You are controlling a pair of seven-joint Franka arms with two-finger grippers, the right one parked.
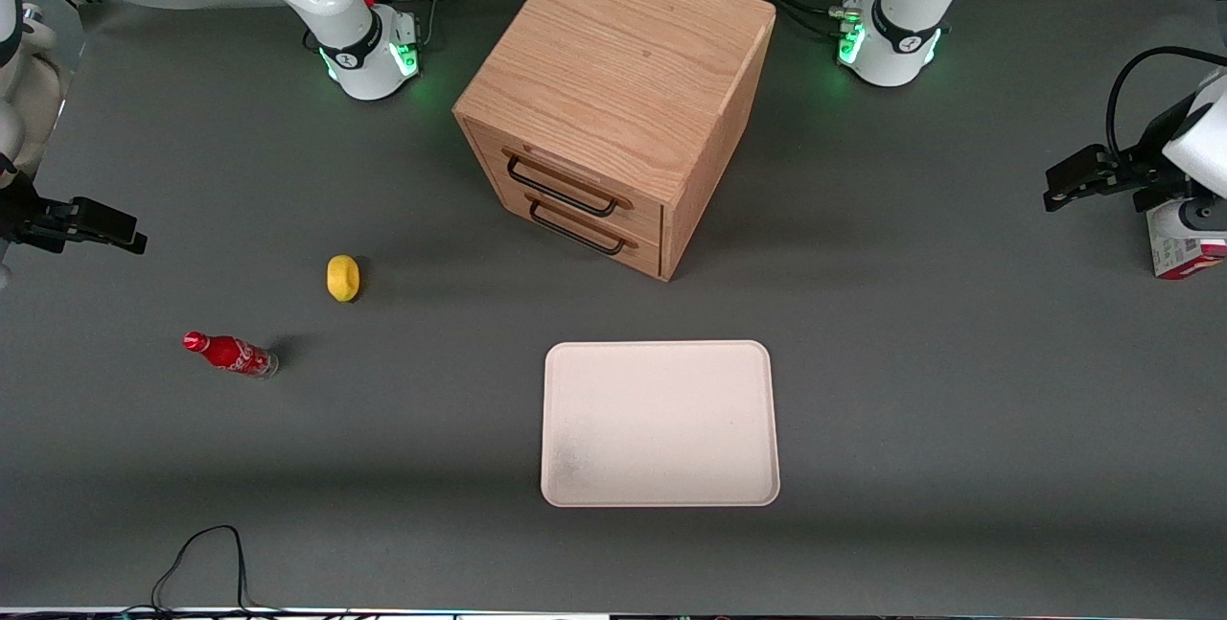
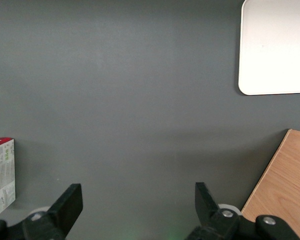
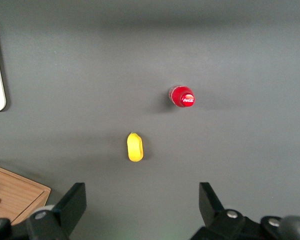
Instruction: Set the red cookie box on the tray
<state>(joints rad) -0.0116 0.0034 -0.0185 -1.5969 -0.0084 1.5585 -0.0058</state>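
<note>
The red cookie box (image 1: 1189, 251), a flat carton with a whitish printed face, barcode and red edges, lies on the table off to one side and well below the gripper (image 1: 1059, 189), whose fingers (image 2: 67, 202) stand wide apart, holding nothing; the pale tray (image 1: 659, 424) lies well apart from both

The red cookie box (image 1: 1189, 251) is partly covered by the working arm and cut off by the front view's edge. In the left wrist view only a strip of it shows at the frame's edge, as does one corner of the tray (image 2: 275, 50). The gripper (image 2: 137, 210) shows only its two fingertips, spread wide apart.
</note>
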